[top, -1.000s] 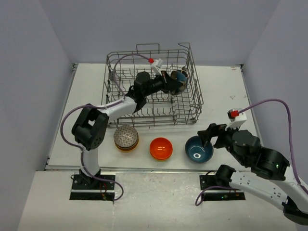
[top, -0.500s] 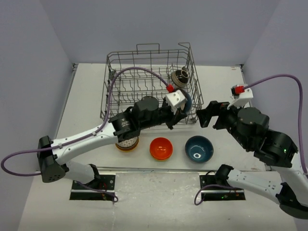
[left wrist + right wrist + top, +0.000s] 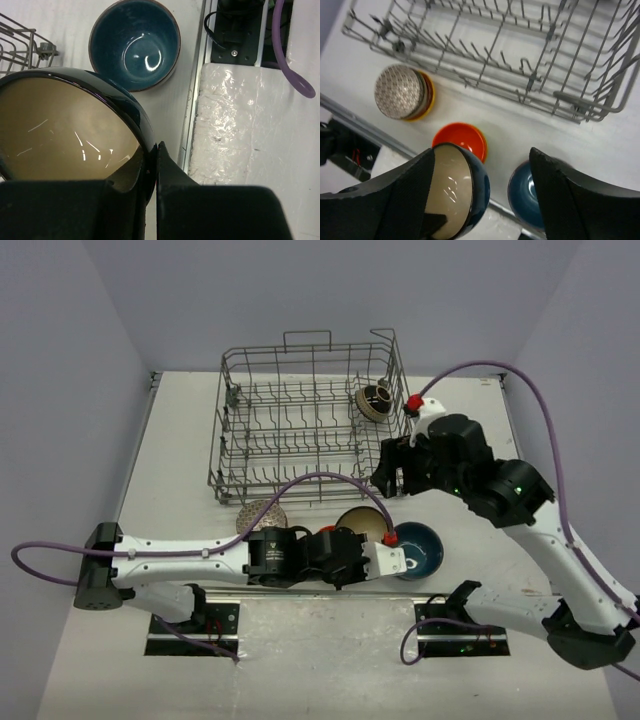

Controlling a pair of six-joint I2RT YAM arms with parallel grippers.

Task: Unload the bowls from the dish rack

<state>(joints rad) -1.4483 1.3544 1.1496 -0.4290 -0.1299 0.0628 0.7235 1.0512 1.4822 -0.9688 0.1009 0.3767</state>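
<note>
My left gripper [image 3: 363, 543] [image 3: 152, 151] is shut on the rim of a black-and-cream bowl [image 3: 362, 523] [image 3: 65, 125], held low over the table's front between the orange bowl [image 3: 461, 140] and the blue bowl [image 3: 417, 550] [image 3: 135, 45]. The grey wire dish rack [image 3: 310, 420] [image 3: 520, 50] holds one dark ringed bowl [image 3: 375, 400] on its side at its back right. My right gripper [image 3: 380, 478] [image 3: 482, 150] hangs open over the rack's front right corner, nothing between its fingers. In its view the black-and-cream bowl [image 3: 455, 195] lies a little below.
A stack of bowls topped by an upturned patterned one [image 3: 262, 515] [image 3: 402, 92] stands in front of the rack at the left. The left arm lies along the table's front edge [image 3: 195, 115]. Cables loop over both arms.
My left arm has carried the black-and-cream bowl out of the rack down to the table's front. My right arm has swung from the blue bowl up to the rack's right front corner.
</note>
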